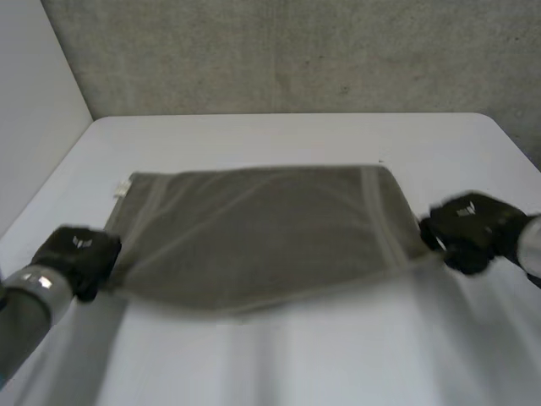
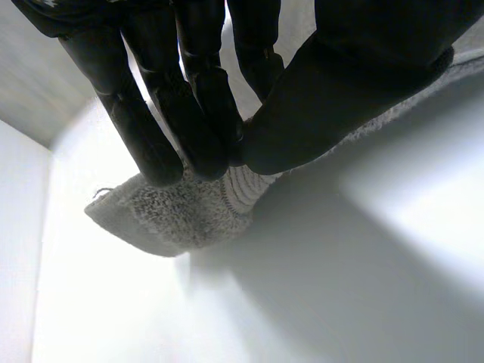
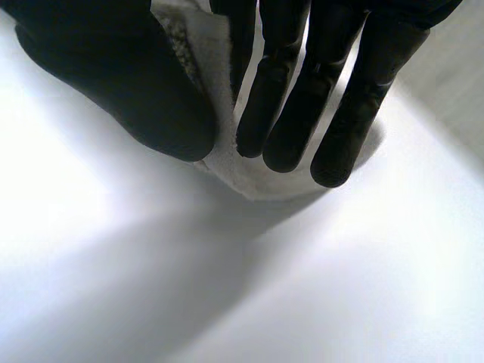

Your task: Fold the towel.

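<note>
Towel: I see the grey towel (image 1: 262, 233) spread wide across the middle of the counter (image 1: 296, 364), its long edges running side to side and its far edge lying flat.
Towel tag: a small pale tag (image 1: 122, 188) sticks out at the far corner on my left side.
Near edge: it runs from one hand to the other and seems raised a little off the counter, with shadow under it.
Left corner grip: in the left wrist view the near left corner (image 2: 181, 215) is pinched between straight fingers (image 2: 204, 113) and the thumb (image 2: 333, 98); the corner tip hangs just past the fingertips.
Right corner grip: in the right wrist view the near right corner (image 3: 227, 162) is clamped between the thumb (image 3: 128, 83) and the fingers (image 3: 287, 113), cloth showing between and just beyond them.
Left hand: my left hand (image 1: 80, 254) sits low at the towel's near left corner, back of the hand up.
Right hand: my right hand (image 1: 469, 228) sits at the near right corner, well apart from the left.
Arms: each grey arm (image 1: 25, 313) comes in from its own side.
Counter: white, bare around the towel.
Room: a rough grey wall (image 1: 296, 51) behind, a plain white side wall (image 1: 34, 101) on the left.
</note>
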### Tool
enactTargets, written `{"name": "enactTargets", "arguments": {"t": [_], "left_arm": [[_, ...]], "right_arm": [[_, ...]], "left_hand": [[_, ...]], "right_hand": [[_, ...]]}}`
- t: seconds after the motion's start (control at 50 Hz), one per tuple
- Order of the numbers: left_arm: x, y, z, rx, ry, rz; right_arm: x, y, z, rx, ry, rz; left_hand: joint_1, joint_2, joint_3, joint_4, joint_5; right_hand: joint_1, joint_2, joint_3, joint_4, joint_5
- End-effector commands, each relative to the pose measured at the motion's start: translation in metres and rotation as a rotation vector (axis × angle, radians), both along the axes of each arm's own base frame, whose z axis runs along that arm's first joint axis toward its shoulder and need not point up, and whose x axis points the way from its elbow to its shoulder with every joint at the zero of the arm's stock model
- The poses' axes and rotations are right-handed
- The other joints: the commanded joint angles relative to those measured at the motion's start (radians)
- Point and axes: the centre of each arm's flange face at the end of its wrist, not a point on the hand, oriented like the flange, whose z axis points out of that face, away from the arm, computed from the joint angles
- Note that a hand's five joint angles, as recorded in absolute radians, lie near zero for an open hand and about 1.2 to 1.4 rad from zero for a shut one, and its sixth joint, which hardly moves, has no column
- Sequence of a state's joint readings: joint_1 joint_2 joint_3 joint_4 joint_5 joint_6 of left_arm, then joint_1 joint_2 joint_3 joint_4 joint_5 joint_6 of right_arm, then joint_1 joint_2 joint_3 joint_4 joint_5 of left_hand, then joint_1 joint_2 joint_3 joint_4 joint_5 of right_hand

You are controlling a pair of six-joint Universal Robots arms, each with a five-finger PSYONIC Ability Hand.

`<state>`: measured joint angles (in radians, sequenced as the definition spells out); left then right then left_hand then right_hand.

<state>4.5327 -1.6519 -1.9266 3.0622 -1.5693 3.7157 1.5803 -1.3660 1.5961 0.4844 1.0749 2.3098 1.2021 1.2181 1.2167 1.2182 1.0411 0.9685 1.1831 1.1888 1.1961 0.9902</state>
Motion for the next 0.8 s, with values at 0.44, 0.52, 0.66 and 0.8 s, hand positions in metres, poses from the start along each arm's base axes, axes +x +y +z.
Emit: {"name": "enactTargets", "arguments": {"t": [0.44, 0.52, 0.66, 0.8], "left_arm": [[-0.024, -0.079, 0.004, -0.114, 0.039, -0.12], [-0.05, -0.112, -0.008, -0.156, 0.048, -0.172], [-0.064, -0.149, -0.024, -0.2, 0.045, -0.159], [-0.074, -0.187, -0.037, -0.277, 0.036, -0.132]], "right_arm": [[0.004, -0.057, -0.031, -0.137, 0.029, -0.127], [0.01, -0.073, -0.044, -0.174, 0.044, -0.155], [0.026, -0.109, -0.066, -0.285, 0.027, -0.195], [0.041, -0.135, -0.068, -0.416, -0.035, -0.205]], "left_hand": [[0.194, 0.178, 0.18, 0.178, 0.181], [0.194, 0.178, 0.18, 0.178, 0.181], [0.194, 0.178, 0.18, 0.178, 0.181], [0.194, 0.178, 0.18, 0.178, 0.181]], "right_hand": [[0.428, 0.213, 0.207, 0.2, 0.231], [0.428, 0.213, 0.207, 0.2, 0.231], [0.428, 0.213, 0.207, 0.2, 0.231], [0.428, 0.213, 0.207, 0.2, 0.231]]}}
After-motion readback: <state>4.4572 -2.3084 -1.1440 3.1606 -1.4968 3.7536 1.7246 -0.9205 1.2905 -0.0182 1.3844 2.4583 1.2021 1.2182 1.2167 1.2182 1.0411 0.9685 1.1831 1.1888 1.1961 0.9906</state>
